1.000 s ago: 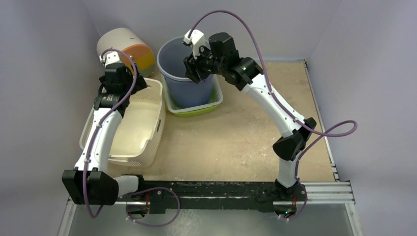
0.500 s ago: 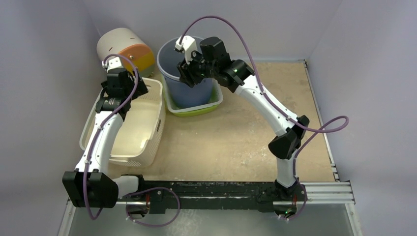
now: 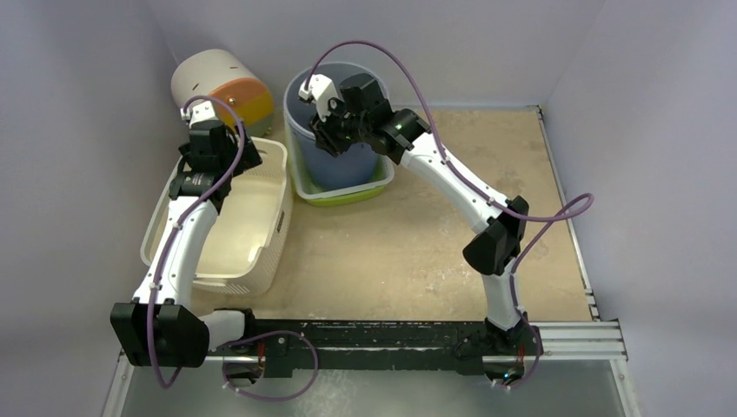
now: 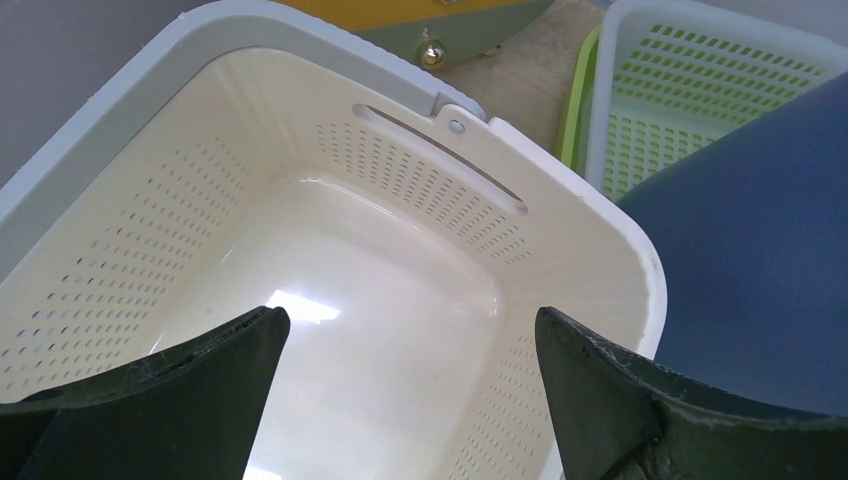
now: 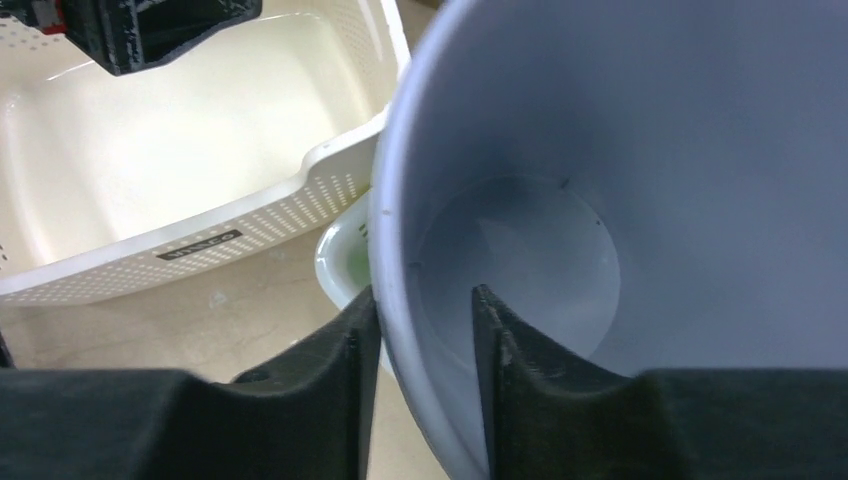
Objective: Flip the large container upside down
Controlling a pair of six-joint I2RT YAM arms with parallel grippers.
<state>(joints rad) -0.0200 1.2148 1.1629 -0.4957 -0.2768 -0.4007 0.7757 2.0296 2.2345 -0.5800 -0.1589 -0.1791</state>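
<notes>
1. While the right gripper (image 5: 422, 300) straddles the near-left rim of the blue bucket (image 5: 560, 250), one finger stands outside the wall and one inside. The gap between them is narrow, yet a sliver of inner wall seems to show beside the inside finger, so the pinch looks not yet made.
2. I take the bucket to be the large container. It stands upright with its mouth up, seated in the green tray (image 3: 343, 196) at the back of the table, just right of the cream basket (image 4: 560, 180).
3. The left gripper (image 4: 408, 320) hangs over the basket's hollow, spread wide and holding nothing.
4. The step in hand is the grasp, and the turning itself is not begun.
5. The next move calls for closing firmly on the rim and lifting the bucket clear of the tray's walls. The wrist must then roll until the mouth faces down.
6. A one-sided hold on a thin rim may let the bucket swing or slip. The basket and the orange-and-cream drum (image 3: 217, 82) nearby leave little room on that side.
</notes>
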